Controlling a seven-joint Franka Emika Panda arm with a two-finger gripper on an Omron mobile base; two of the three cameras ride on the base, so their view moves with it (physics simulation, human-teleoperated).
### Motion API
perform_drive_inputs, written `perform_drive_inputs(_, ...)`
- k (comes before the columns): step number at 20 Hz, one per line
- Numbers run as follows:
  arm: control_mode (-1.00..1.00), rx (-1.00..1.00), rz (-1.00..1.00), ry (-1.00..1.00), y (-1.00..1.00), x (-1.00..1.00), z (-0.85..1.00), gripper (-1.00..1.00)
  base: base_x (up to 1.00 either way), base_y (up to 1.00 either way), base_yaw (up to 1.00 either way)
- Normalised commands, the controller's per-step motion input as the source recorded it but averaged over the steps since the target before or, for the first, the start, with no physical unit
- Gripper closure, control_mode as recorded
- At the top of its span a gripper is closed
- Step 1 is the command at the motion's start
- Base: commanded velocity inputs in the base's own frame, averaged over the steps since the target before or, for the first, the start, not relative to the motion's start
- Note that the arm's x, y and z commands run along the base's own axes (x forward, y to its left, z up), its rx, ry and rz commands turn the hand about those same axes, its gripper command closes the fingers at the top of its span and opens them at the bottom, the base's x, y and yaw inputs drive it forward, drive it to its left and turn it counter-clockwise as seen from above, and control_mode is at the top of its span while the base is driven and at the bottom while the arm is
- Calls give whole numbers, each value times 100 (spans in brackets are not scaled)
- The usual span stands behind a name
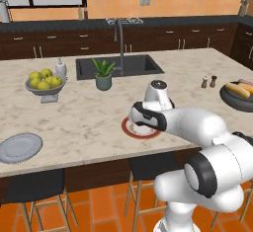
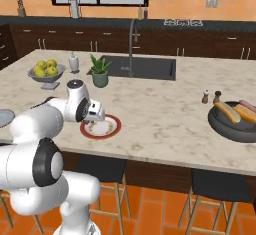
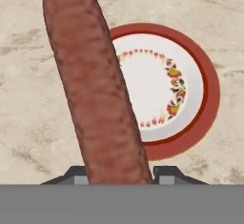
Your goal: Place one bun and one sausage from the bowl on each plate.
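Observation:
My gripper (image 3: 121,175) is shut on the dark red-brown sausage (image 3: 95,89), which sticks out long from between the fingers. It hangs just above the white plate with a red-brown rim (image 3: 190,99), over the plate's left part. The hand (image 1: 147,116) hovers over this plate (image 1: 129,130) near the counter's front edge. At the far right the dark bowl (image 2: 235,126) holds two buns (image 2: 227,111) and the paler pink sausage (image 2: 248,104). The grey-blue plate (image 1: 20,147) lies bare at the front left.
A footed bowl of yellow-green fruit (image 1: 44,84) and a white soap bottle (image 1: 61,69) stand at the back left. A potted plant (image 1: 104,73) sits before the sink (image 1: 118,65). Two shakers (image 1: 208,82) stand near the dark bowl. Stools (image 1: 148,167) line the counter front.

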Motion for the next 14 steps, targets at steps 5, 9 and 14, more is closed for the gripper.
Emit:
perform_drive_inputs(5,-100,0,0,0,0,0,-27,100,0,0,0)
perform_drive_inputs(9,-100,0,0,0,0,0,-28,100,0,0,0)
perform_drive_inputs(14,-100,0,0,0,0,0,-18,100,0,0,0)
